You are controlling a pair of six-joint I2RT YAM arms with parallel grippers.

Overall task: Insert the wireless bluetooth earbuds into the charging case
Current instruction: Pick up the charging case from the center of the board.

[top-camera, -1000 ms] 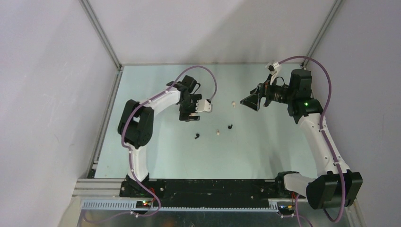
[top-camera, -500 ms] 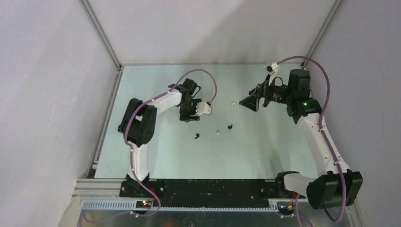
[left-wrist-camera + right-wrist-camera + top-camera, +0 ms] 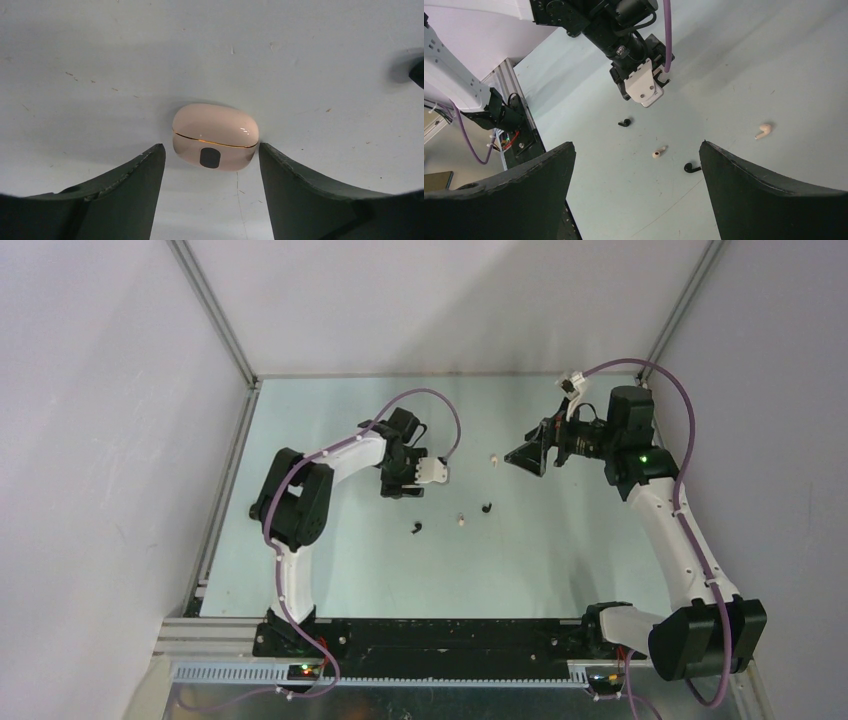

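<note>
Though it's shut, the case [image 3: 215, 131] looks pale pink (gold-seamed).

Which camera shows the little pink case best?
The left wrist camera: the closed charging case sits mid-picture, between the left gripper's fingers. In the top and right wrist cameras the case does not show; that gripper covers it.

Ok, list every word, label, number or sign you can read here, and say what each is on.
No text can be read in any view. The charging case bears only a gold seam line and a dark oval patch, no lettering.
</note>
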